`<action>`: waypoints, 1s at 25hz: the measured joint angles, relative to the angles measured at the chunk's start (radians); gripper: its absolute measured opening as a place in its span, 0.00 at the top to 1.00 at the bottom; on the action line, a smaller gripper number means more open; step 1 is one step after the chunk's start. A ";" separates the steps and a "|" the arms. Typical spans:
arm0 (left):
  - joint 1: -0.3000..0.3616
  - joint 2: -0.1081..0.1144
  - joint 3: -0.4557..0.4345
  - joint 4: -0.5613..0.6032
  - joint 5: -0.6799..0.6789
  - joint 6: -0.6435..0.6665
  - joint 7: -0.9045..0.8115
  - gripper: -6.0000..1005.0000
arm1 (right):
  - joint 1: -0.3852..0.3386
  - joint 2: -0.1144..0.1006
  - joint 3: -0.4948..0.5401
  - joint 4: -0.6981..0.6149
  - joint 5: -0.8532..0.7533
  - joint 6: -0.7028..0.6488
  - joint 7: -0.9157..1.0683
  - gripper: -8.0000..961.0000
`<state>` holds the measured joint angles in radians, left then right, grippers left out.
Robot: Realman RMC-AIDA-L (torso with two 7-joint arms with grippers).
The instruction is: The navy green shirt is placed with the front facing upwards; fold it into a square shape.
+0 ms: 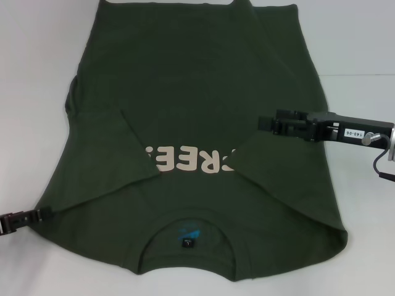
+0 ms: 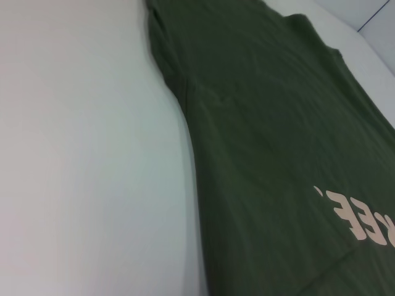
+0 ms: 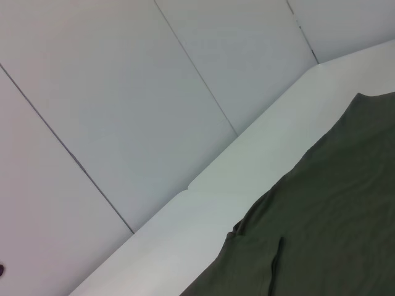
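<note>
The left tool (image 1: 42, 213), a black clamp, sits at the near left edge of the smooth white bench (image 1: 37, 74), touching the shirt's shoulder corner; I cannot tell whether it grips the cloth. The large dark olive-green soft cotton shirt (image 1: 191, 92) lies flat, both sleeves folded inward over cream block lettering (image 1: 191, 161), collar nearest. The right tool (image 1: 264, 123) hovers over its right side, wide open and holding nothing visible.

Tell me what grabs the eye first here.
The navy green shirt fills the white table, both sleeves folded inward over its cream lettering, collar nearest the robot. The right gripper hovers over the shirt's right side; the left gripper sits at its near left edge.
</note>
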<state>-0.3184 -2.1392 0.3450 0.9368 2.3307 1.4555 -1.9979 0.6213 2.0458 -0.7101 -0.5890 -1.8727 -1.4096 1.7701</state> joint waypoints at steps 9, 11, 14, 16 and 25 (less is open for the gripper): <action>-0.004 0.000 0.006 -0.002 0.032 0.022 -0.002 0.13 | 0.000 0.000 0.001 0.001 0.001 0.000 0.000 0.04; -0.007 0.000 0.013 -0.004 0.040 0.024 -0.002 0.13 | 0.000 0.000 0.001 0.003 0.001 0.000 0.000 0.04; -0.013 -0.001 0.022 -0.005 0.041 0.024 -0.002 0.13 | 0.000 0.000 0.001 0.004 0.002 -0.003 0.000 0.04; -0.018 -0.001 0.023 -0.006 0.042 0.024 -0.002 0.13 | 0.000 0.000 0.002 0.004 0.002 -0.005 0.000 0.04; -0.036 -0.001 0.025 -0.007 0.042 0.016 -0.005 0.18 | -0.007 0.000 0.012 0.005 0.002 -0.008 0.000 0.04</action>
<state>-0.3542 -2.1403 0.3698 0.9296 2.3729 1.4716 -2.0034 0.6138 2.0459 -0.6979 -0.5841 -1.8704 -1.4172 1.7701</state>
